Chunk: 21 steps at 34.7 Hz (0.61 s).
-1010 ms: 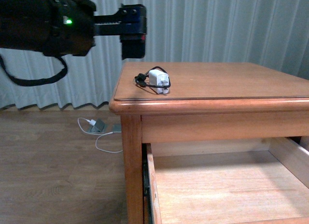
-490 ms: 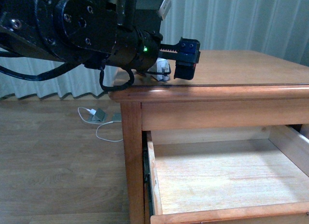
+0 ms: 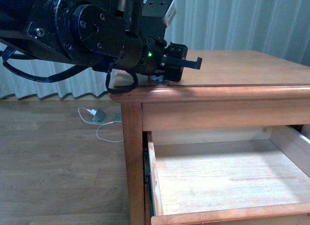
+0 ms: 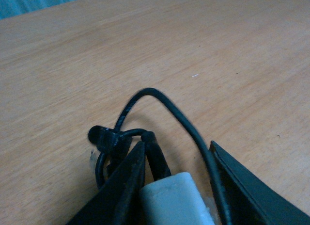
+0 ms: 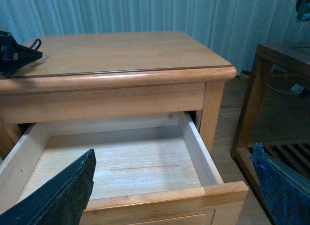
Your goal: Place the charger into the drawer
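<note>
The charger (image 4: 172,200), a small white block with a black cable (image 4: 160,96) looped off it, lies on the cabinet top (image 3: 242,70). My left gripper (image 4: 178,145) is open, one finger on each side of the white block. In the front view the left gripper (image 3: 186,65) hides nearly all of the charger. The drawer (image 3: 227,216) stands pulled out below the top, and its pale wood inside holds nothing. My right gripper (image 5: 173,152) is open and holds nothing, hovering in front of the drawer.
A white plug with a white cable and grey device (image 3: 97,125) lies on the wooden floor left of the cabinet. A dark wooden table (image 5: 271,65) stands close to the cabinet's right side. Curtains hang behind.
The left arm has swung from high up left of the cabinet down onto the cabinet top. Its open fingers now straddle the charger, which showed in full a second ago.
</note>
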{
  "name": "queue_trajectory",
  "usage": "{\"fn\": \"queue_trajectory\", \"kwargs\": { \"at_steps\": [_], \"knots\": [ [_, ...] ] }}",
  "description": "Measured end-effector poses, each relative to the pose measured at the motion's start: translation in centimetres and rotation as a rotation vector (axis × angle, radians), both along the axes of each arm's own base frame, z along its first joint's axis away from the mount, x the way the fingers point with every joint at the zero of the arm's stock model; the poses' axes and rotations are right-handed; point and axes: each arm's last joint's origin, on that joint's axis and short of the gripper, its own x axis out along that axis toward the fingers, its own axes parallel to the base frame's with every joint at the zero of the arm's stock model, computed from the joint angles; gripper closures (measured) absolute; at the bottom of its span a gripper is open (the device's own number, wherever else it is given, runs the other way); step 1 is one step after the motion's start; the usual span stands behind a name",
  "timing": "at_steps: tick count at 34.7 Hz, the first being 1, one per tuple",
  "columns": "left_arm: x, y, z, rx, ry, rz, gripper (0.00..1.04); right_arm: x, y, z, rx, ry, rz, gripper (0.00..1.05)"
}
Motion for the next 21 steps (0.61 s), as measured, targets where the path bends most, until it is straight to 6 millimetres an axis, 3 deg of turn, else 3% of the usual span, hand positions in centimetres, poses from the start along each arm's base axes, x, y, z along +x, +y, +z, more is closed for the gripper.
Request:
{"fn": "queue_trajectory", "kwargs": {
  "at_steps": [6,13,21],
  "knots": [
    [-1.5,0.6,0.9,-0.040,-0.034,-0.006,0.71,0.0,0.0,0.0,0.000,0.000,0.000,0.09],
    [-6.6,-0.3,3.4,-0.091,-0.082,-0.205,0.71,0.0,0.0,0.0,0.000,0.000,0.000,0.09],
    [-11.0,-3.5,1.7,-0.032,-0.021,-0.527,0.71,0.0,0.0,0.0,0.000,0.000,0.000,0.09]
  ]
}}
